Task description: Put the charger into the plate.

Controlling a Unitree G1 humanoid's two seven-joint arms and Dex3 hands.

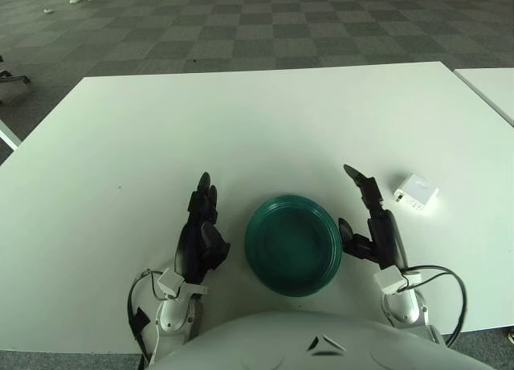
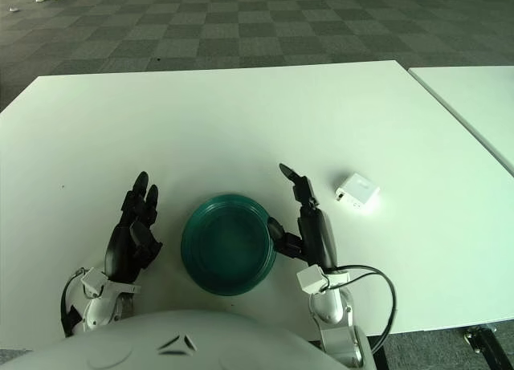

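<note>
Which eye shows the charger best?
Right eye view: the charger sits nearer the middle of the picture, clear of the right hand. The left eye view shows it whole too, but closer to the picture's right edge, beside the same hand.

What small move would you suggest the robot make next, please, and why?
Probably reach the right hand forward and to the right toward the charger. The charger lies on the table right of the plate, untouched; that hand is open and nearest, while the left hand sits across the plate.
</note>
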